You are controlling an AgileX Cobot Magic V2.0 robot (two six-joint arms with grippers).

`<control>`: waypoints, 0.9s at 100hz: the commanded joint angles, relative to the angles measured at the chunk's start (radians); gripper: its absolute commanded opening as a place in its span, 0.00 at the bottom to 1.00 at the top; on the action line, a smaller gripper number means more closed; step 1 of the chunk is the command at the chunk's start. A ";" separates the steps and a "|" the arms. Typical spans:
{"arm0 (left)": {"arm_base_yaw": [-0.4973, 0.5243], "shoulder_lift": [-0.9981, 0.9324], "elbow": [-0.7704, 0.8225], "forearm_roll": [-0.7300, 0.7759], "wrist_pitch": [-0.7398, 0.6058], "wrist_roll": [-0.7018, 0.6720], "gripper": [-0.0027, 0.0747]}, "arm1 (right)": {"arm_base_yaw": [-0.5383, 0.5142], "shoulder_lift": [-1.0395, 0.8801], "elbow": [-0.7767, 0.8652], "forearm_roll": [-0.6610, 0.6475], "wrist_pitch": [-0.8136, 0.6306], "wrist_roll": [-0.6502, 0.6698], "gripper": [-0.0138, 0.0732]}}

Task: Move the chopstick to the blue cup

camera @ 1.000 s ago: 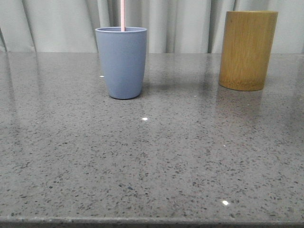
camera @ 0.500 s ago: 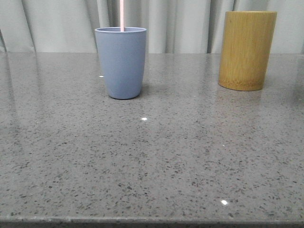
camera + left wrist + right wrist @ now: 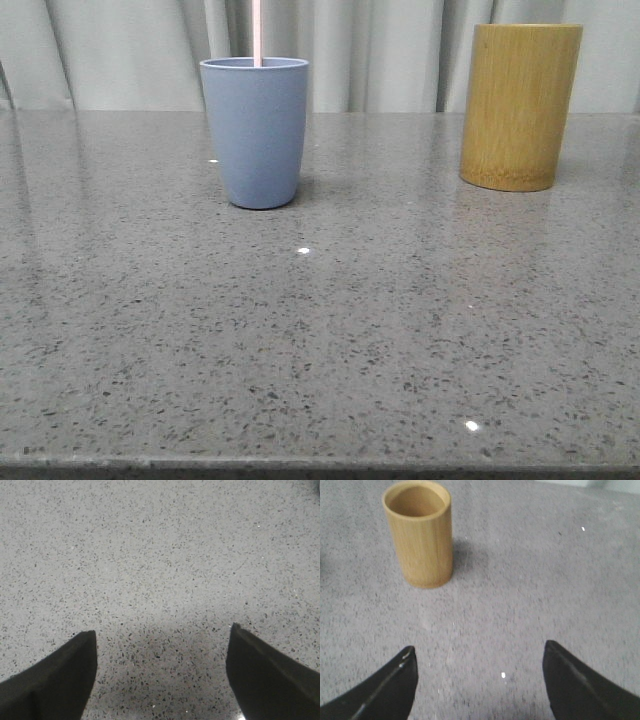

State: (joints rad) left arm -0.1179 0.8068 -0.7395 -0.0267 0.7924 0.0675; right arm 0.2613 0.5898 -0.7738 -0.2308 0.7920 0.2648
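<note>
The blue cup [image 3: 256,132] stands upright on the grey speckled table, left of centre at the back in the front view. A thin pale pink chopstick [image 3: 257,32] rises straight out of its mouth and leaves the frame at the top. No gripper shows in the front view. My left gripper [image 3: 162,637] is open and empty over bare tabletop. My right gripper [image 3: 479,652] is open and empty over bare tabletop, apart from the bamboo cylinder [image 3: 420,532].
The yellow-brown bamboo cylinder [image 3: 520,105] stands upright at the back right; its inside looks empty in the right wrist view. Pale curtains hang behind the table. The table's front edge [image 3: 320,466] runs along the bottom of the front view.
The front view is nearly unchanged; the scene shifted very slightly between one second ago and half a second ago. The chopstick stays in the blue cup.
</note>
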 commanded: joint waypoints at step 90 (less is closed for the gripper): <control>0.001 -0.007 -0.027 -0.007 -0.051 -0.012 0.01 | -0.004 -0.190 0.075 -0.039 -0.080 0.021 0.08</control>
State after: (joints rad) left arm -0.1179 0.8068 -0.7395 -0.0267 0.7963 0.0675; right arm 0.2613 0.3928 -0.6772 -0.2426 0.7856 0.2851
